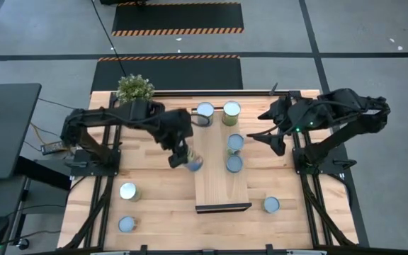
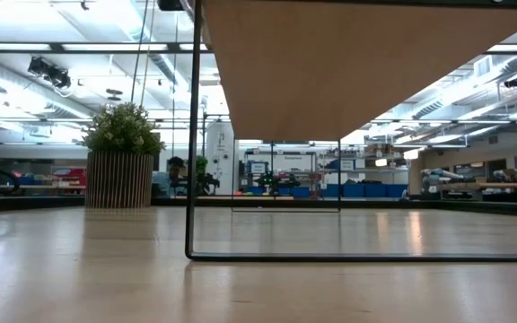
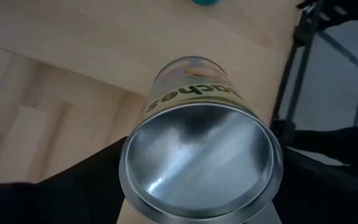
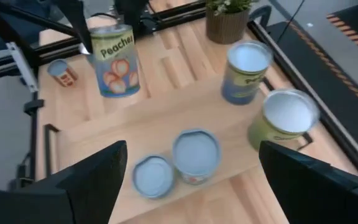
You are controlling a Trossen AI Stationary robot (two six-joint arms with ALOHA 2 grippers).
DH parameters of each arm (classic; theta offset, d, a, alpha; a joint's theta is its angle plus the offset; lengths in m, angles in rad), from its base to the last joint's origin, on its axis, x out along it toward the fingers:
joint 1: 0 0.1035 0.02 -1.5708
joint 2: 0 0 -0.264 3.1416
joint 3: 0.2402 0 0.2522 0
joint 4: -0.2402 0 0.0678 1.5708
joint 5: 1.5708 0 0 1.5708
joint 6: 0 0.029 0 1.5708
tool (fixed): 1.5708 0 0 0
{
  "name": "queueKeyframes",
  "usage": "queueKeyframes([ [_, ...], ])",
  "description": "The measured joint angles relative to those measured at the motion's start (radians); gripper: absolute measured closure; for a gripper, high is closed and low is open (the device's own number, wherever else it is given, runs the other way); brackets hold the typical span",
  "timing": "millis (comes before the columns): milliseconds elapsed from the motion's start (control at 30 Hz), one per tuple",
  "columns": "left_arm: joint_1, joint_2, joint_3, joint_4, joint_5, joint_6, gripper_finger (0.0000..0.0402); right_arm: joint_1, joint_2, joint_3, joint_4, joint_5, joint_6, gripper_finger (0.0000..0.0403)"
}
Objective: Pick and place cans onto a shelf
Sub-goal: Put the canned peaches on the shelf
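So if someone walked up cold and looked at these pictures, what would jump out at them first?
Probably the peaches can gripped by the left gripper at the left edge of the shelf, its shiny end filling the left wrist view. Next, four cans already on the shelf: two tall ones at its far end and two short ones along its right side. The right gripper hangs open just right of them, holding nothing.

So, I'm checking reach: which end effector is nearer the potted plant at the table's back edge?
Left. The left end effector, holding a peach can, sits in front of the potted plant; the right end effector is across the shelf, farther off.
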Motion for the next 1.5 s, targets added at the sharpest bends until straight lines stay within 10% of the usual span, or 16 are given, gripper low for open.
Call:
queueKeyframes([
  [667, 0.195, 0.227, 0.374, -0.25, 0.014, 0.204, 0.0081, -0.058, -0.249, -0.416, 0.336, -0.005, 0.103, 0.003],
  [1500, 0.172, 0.398, 0.427, -0.284, -0.252, 0.589, 0.0075, -0.095, -0.247, -0.428, 0.355, 0.009, 0.097, 0.003],
])
